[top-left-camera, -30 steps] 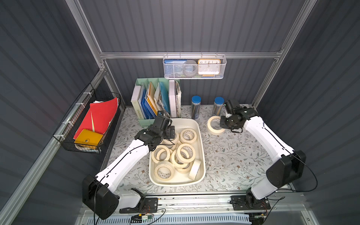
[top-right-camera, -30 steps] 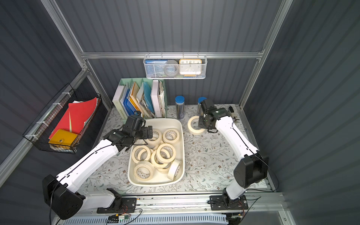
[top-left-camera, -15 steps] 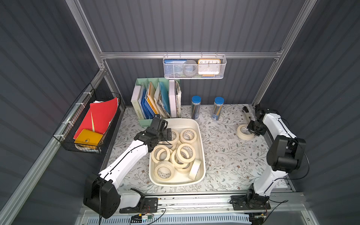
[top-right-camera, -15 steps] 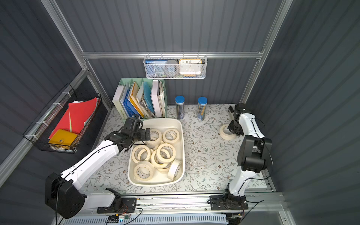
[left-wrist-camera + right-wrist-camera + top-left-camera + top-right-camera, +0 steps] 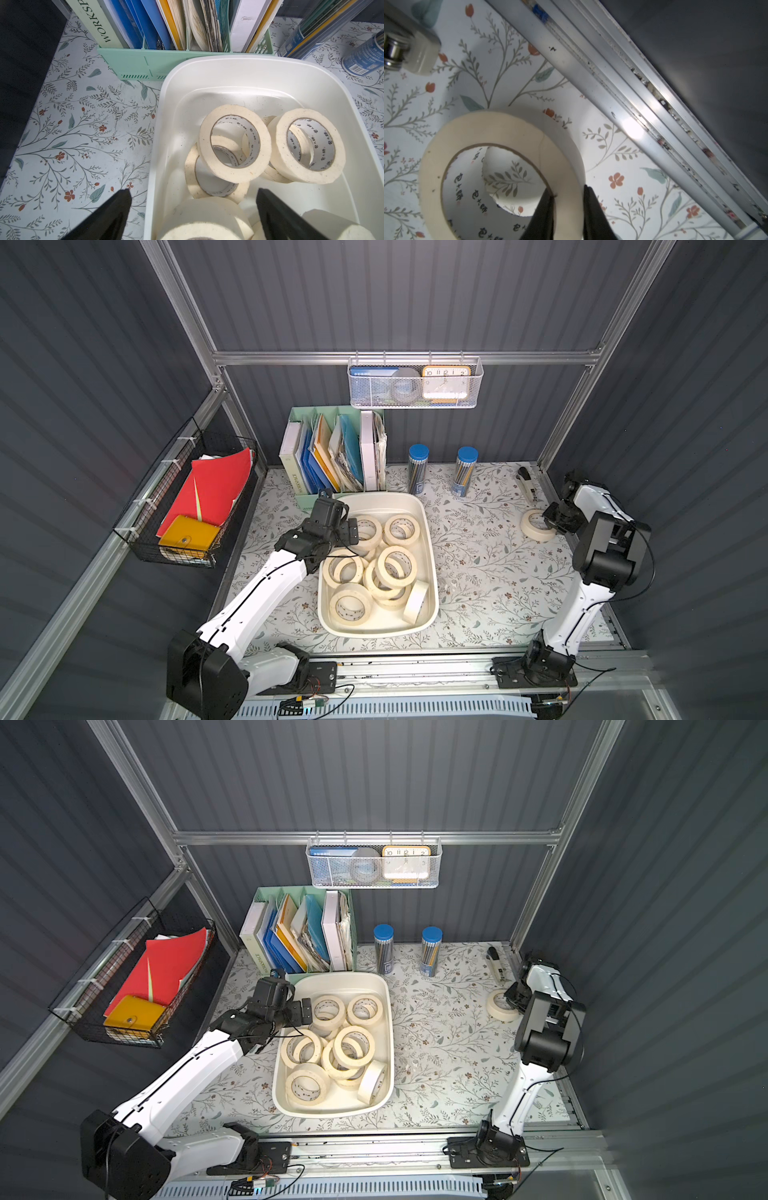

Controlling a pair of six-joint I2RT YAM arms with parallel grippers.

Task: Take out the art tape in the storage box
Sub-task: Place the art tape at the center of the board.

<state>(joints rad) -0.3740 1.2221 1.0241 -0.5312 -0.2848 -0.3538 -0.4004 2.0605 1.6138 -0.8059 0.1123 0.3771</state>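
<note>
The storage box (image 5: 431,568) (image 5: 391,1040) is an off-white tub in the middle of the floral table. Several cream art tape rolls (image 5: 401,529) (image 5: 364,1009) (image 5: 234,143) are piled inside it. My left gripper (image 5: 347,536) (image 5: 300,1012) (image 5: 192,192) hangs open over the box's far left rim (image 5: 153,158), one finger outside, one inside, holding nothing. Another tape roll (image 5: 536,526) (image 5: 500,1006) (image 5: 500,128) lies flat at the table's right edge. My right gripper (image 5: 555,522) (image 5: 515,999) (image 5: 569,193) is shut on its wall, one finger inside the ring.
A mint-green file organiser (image 5: 332,448) stands just behind the box. Two blue-capped pencil tubes (image 5: 417,468) and a stapler (image 5: 524,483) stand at the back. A metal rail (image 5: 623,108) borders the table beside the held roll. A black wire basket (image 5: 195,506) hangs left, a white mesh basket (image 5: 415,385) above.
My right gripper carried its roll from the back middle of the table to the right edge and down to the mat. The left gripper drew back slightly over the box rim, still open.
</note>
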